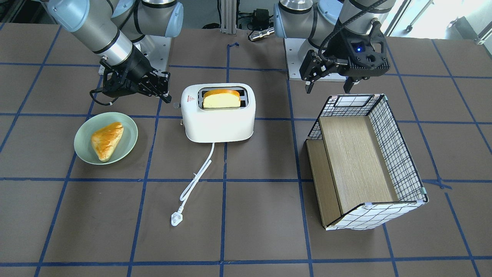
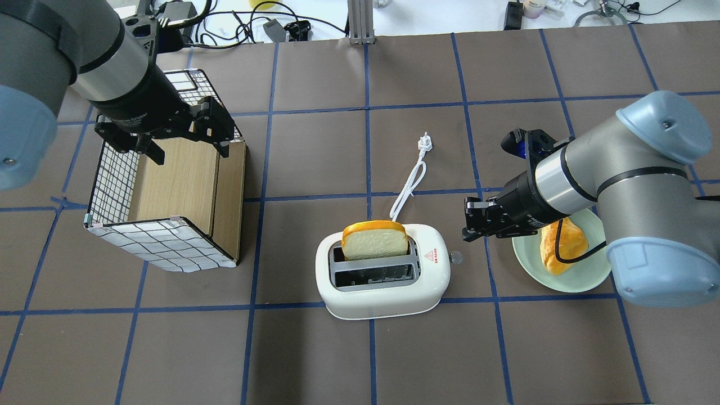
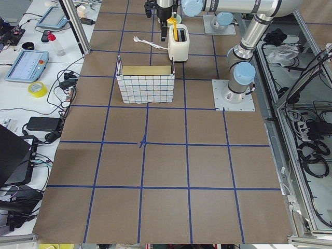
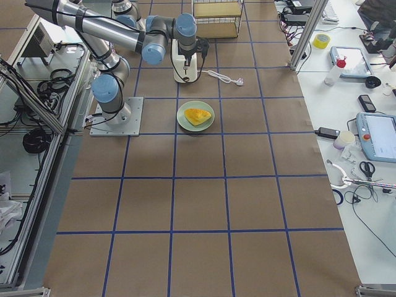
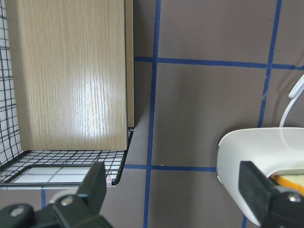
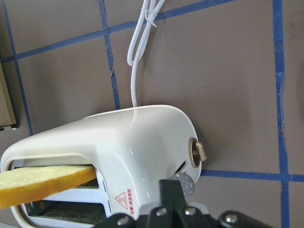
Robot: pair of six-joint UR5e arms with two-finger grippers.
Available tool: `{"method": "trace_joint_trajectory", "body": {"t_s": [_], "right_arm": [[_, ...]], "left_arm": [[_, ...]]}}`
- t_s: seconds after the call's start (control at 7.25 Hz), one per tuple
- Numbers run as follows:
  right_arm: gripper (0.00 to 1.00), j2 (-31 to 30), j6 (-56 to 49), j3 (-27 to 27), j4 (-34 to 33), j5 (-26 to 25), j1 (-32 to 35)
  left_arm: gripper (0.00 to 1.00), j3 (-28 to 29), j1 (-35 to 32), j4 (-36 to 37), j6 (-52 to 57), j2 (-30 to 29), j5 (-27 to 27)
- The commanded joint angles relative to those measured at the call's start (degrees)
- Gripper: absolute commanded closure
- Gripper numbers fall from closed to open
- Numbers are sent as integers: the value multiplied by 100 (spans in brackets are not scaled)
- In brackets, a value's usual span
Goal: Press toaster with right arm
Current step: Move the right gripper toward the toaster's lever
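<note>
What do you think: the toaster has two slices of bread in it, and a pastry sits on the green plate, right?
No, the toaster holds only one slice; its other slot is empty, as the overhead view shows. The pastry does sit on the green plate.

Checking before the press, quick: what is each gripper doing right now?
Left gripper: open, holding nothing.
Right gripper: fingers shut, holding nothing, tip beside the toaster lever knob.

Right gripper point(image 2: 467, 225) is just beside the lever knob point(image 2: 455, 257) on the toaster point(image 2: 382, 284) right end, small bare gap between. Green plate point(image 2: 579, 278) with pastry point(image 2: 551, 256) sits under the arm, lower right. Cord point(image 2: 410, 185) lies upper centre. Basket point(image 2: 169, 242) is well apart, left.
</note>
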Motion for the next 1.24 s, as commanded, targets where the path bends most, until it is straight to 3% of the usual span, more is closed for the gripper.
{"method": "trace_joint_trajectory", "body": {"t_s": [0.0,0.41,1.1], "right_arm": [[100,154,40,364,-746,32,-2],[100,155,75,393,-839,206,-2],[100,155,84,384,-250,146,-2]], "left_arm": [[0,0,0,7,0,0,7],[0,0,0,7,0,0,7],[0,0,0,-2,0,0,-2]]}}
